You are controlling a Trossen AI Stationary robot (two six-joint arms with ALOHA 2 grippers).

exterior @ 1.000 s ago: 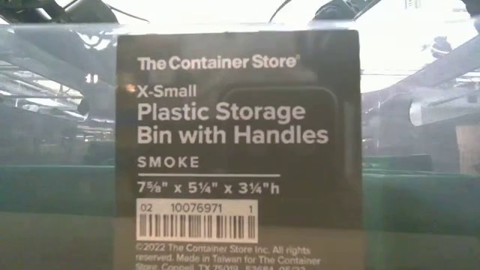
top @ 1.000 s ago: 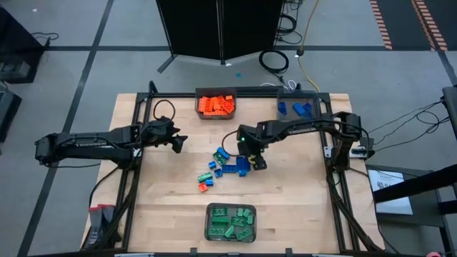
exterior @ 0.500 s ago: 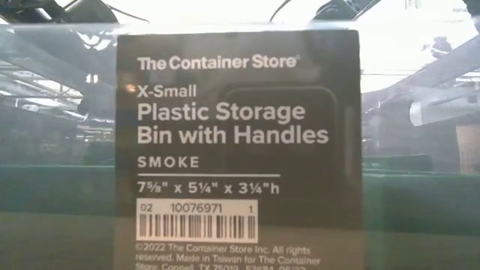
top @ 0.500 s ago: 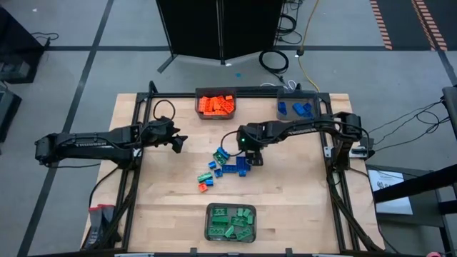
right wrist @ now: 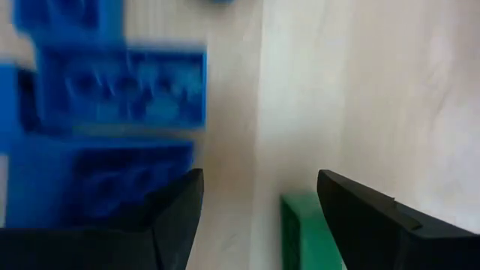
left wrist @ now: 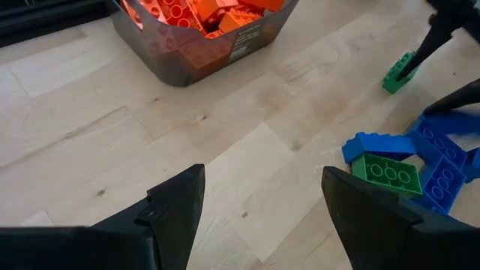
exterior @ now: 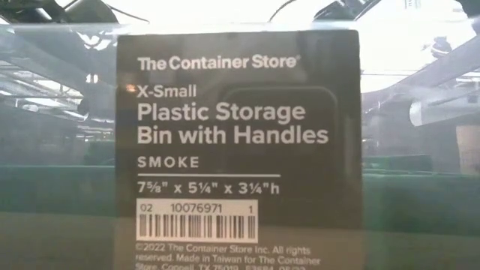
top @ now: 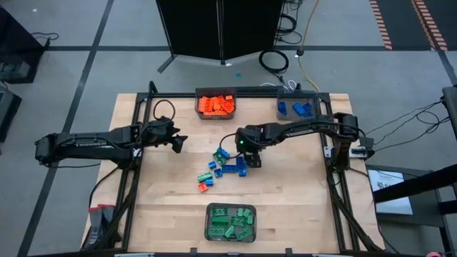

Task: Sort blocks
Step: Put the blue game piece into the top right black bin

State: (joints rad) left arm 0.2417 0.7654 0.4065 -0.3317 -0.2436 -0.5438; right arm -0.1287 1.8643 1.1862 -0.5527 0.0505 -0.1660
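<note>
Loose blocks lie flat mid-table: a blue cluster (top: 232,167), small green ones (top: 213,166) and an orange one (top: 203,187). My right gripper (top: 253,160) is low at the cluster's right edge, open (right wrist: 259,180). A small green block (right wrist: 304,225) sits on the wood between its fingers, with blue blocks (right wrist: 120,86) just beside. The left wrist view shows that green block (left wrist: 397,75) with the right gripper's dark fingers (left wrist: 420,49) around it. My left gripper (top: 178,141) waits open (left wrist: 262,180) left of the pile, above bare wood.
Three grey bins stand on the table: orange blocks (top: 216,104) at the far edge, blue blocks (top: 298,108) far right, green blocks (top: 230,221) at the near edge. The green bin's label (exterior: 238,142) blocks the low view. Bare wood (top: 300,185) spreads around the pile.
My right gripper has edged a little toward the table's far side. The blocks and the left arm have stayed put.
</note>
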